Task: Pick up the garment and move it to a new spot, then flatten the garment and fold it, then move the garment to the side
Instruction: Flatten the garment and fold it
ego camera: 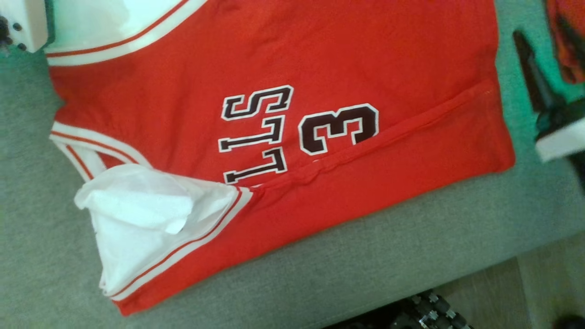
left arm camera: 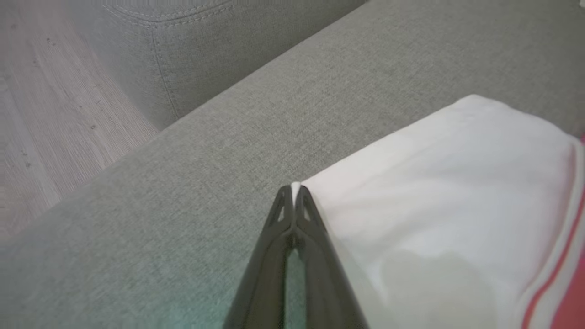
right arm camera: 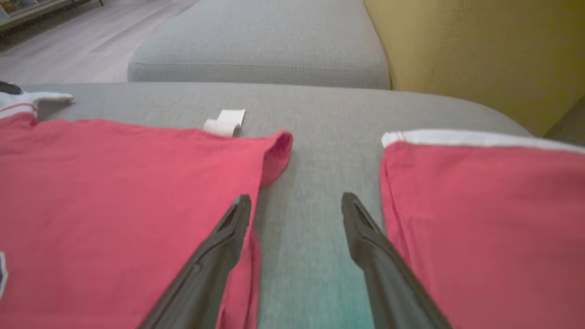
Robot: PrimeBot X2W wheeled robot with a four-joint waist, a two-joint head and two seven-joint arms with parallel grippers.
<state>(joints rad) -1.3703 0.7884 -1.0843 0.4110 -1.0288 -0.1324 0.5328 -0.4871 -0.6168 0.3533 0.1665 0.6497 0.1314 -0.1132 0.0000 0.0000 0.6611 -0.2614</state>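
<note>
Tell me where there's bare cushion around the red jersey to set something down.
Free: cushion left of the jersey, and the strip between its near edge and the cushion's front. Crowded: the gap between jersey and second red garment, holding the right gripper.

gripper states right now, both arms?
Left gripper: closed, pinching the white edge of the jersey.
Right gripper: open, holding nothing, above the grey cushion.
</note>
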